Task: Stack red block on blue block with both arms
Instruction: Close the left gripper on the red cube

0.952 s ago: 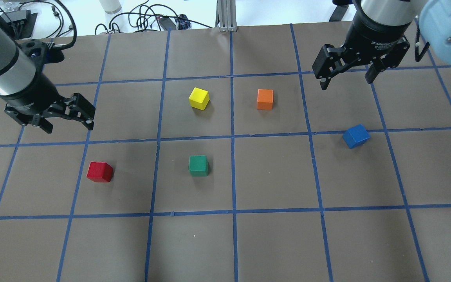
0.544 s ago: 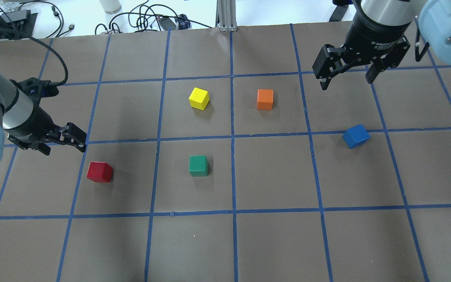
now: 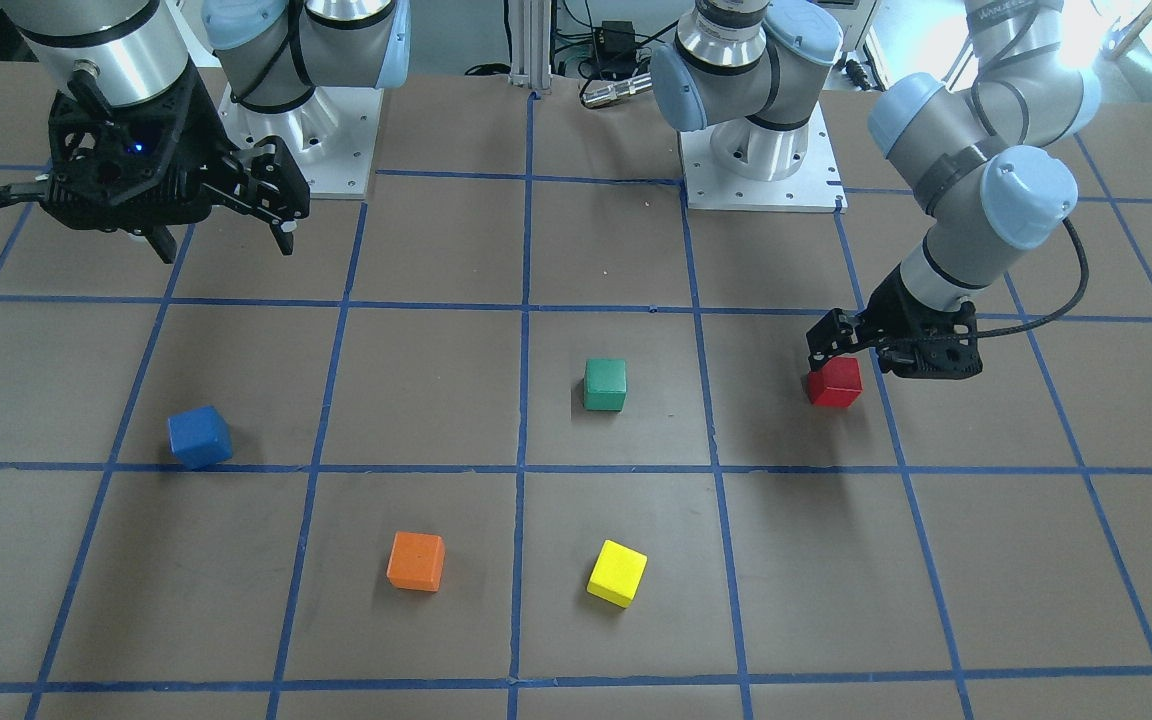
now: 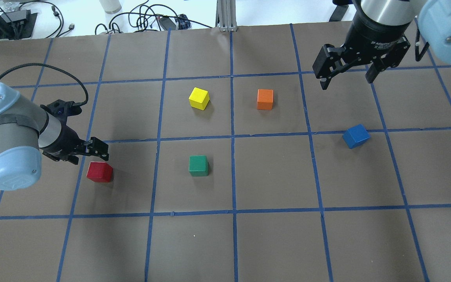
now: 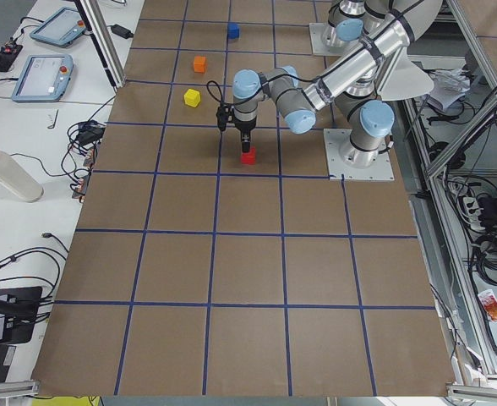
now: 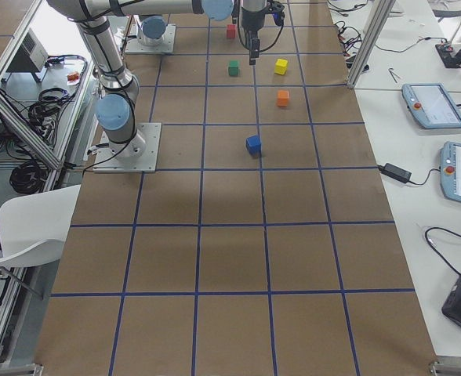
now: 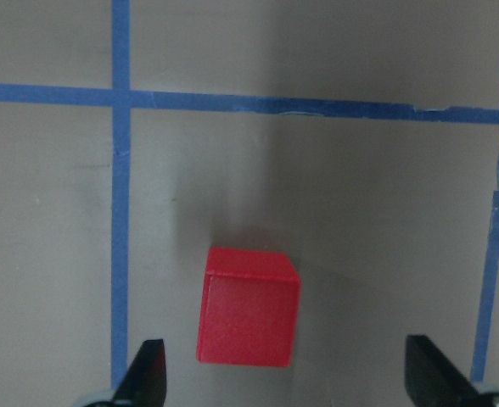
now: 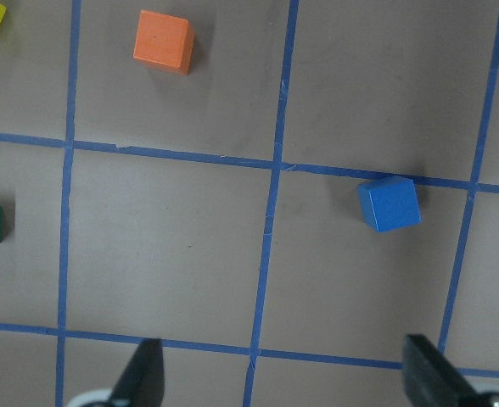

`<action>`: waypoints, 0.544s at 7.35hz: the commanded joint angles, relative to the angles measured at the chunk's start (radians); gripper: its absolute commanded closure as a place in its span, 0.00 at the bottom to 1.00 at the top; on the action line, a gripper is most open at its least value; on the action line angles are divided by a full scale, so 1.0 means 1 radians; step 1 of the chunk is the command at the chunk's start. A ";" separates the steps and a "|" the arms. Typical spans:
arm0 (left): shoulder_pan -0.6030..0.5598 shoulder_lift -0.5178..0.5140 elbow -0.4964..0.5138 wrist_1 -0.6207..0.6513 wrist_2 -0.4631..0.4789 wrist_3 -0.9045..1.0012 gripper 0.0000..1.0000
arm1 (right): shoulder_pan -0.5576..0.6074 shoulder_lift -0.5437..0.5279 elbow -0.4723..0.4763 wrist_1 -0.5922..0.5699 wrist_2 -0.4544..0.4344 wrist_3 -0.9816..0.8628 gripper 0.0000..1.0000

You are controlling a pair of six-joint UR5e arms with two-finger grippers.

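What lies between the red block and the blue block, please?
In the overhead view, the green block sits roughly between the red block and the blue block, nearer the red one.

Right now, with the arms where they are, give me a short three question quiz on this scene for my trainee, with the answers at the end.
1. True or false: the left gripper is open and not gripping the red block.
2. How many blocks lie on the table?
3. Which gripper is closer to the blue block? A: the left gripper. B: the right gripper.

Key: 1 true; 2 five; 3 B.
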 commanded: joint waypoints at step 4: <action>-0.007 -0.080 -0.037 0.061 0.083 0.025 0.00 | 0.000 0.000 0.000 0.001 0.000 0.000 0.00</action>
